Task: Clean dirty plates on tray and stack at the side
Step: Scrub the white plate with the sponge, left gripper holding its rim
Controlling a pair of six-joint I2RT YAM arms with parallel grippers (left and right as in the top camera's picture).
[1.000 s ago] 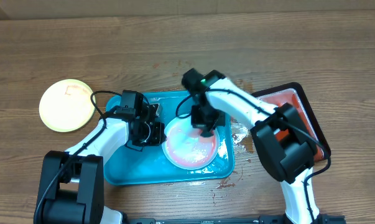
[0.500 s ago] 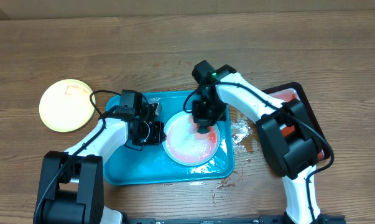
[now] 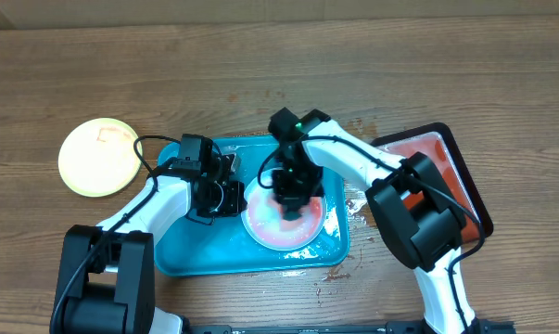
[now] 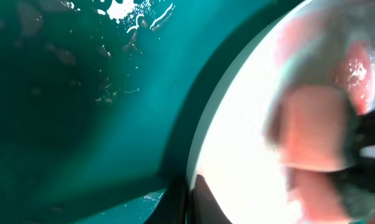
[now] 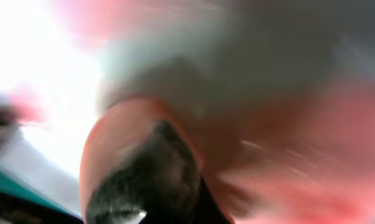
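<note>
Toward the table's (image 3: 353, 74) front edge, the blue tray (image 3: 182, 250) carries a red-smeared pale plate (image 3: 268, 232) on its right half. The left gripper (image 3: 233, 197) is clamped on that plate's left rim, and the right gripper (image 3: 290, 199), closed on a pink sponge (image 4: 318, 134), sits over the plate's middle. Farther back, a yellow plate (image 3: 98, 156) lies off the tray's far left corner, well apart from both grippers, and a black tray (image 3: 451, 167) sits just beside the right.

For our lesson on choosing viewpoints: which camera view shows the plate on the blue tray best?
Overhead. It shows the plate nearly whole, red-smeared, lying in the tray, with the right arm over its upper part. The left wrist view shows just a glaring white arc of its rim; the right wrist view is a pink blur.
</note>
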